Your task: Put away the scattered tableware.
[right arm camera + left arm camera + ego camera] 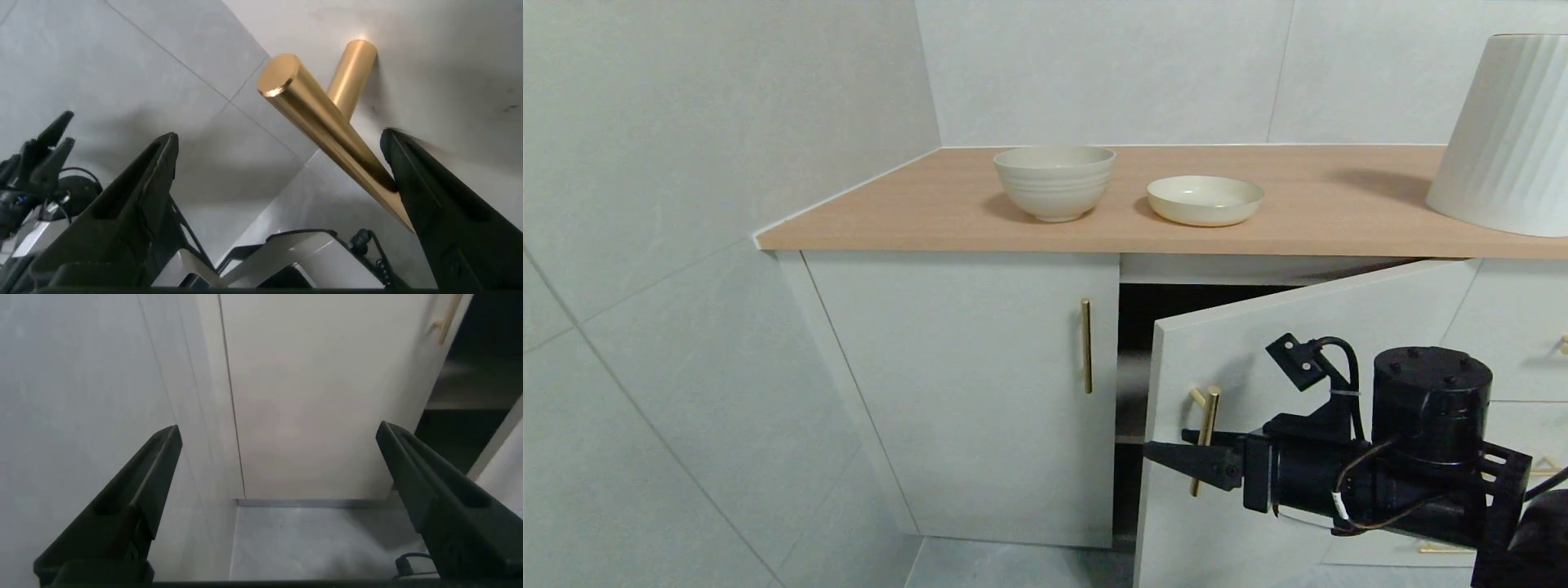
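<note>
Closest to me is the right gripper (1172, 457), level with the brass handle (1207, 416) of the open cabinet door (1405, 314), which stands ajar. Its jaws are spread. The wrist camera shows the handle running between them, hard by one finger (425, 204); I cannot tell whether they touch.

The left gripper (278, 445), jaws likewise spread, faces the closed door (964, 384) that hangs just left of the open cabinet door, with the floor (310, 539) below it.

The tableware is on the desk (890, 216) above. A deep ribbed bowl (1054, 181) sits up and to the left of the open cabinet door. A shallow cream dish (1205, 199) stands near the bowl but apart from it, straight above the open cabinet door's free edge. A white ribbed shade (1511, 139) stands on the desk above that door's hinge side.
</note>
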`<state>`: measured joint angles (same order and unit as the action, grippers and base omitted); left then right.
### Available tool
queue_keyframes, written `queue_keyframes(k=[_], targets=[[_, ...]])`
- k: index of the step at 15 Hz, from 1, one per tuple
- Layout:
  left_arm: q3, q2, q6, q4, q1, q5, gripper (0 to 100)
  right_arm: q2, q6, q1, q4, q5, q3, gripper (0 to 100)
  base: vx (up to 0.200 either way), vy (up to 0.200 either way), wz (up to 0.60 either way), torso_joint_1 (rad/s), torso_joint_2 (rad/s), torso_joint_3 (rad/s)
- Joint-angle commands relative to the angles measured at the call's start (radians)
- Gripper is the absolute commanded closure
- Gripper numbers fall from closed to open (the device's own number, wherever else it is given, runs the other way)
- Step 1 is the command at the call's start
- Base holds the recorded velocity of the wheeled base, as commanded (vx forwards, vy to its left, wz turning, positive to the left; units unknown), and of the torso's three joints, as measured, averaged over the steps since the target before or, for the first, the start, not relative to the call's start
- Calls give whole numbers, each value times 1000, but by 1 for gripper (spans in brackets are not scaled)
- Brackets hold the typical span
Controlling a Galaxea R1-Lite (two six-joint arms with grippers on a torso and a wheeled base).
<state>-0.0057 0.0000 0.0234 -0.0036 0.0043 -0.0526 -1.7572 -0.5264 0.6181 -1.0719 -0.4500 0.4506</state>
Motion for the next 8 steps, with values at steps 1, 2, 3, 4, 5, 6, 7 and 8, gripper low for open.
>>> queue_keyframes(k=[1,2,3,4,5,6,7,8], targets=[[-108,6,6,-1,-3,-55,0,25,0,2,4,1,-17,0,0,0,0,0,0,0],[-168,35,4,33,-4,-107,0,25,0,2,4,1,-18,0,0,0,0,0,0,0],[-272,126,4,108,-3,-182,0,24,0,2,4,1,-18,0,0,0,0,0,0,0],[-319,189,4,132,-3,-208,0,25,0,2,4,1,-18,0,0,0,0,0,0,0],[-402,324,4,136,-4,-245,0,25,0,2,4,1,-17,0,0,0,0,0,0,0],[-471,431,4,136,-4,-280,0,25,0,2,4,1,-15,0,0,0,0,0,0,0],[-534,535,6,136,-6,-317,0,25,0,3,4,-1,-13,0,0,0,0,0,0,0],[-582,634,6,136,-9,-343,0,25,-1,3,4,1,-13,0,0,0,0,0,0,0]])
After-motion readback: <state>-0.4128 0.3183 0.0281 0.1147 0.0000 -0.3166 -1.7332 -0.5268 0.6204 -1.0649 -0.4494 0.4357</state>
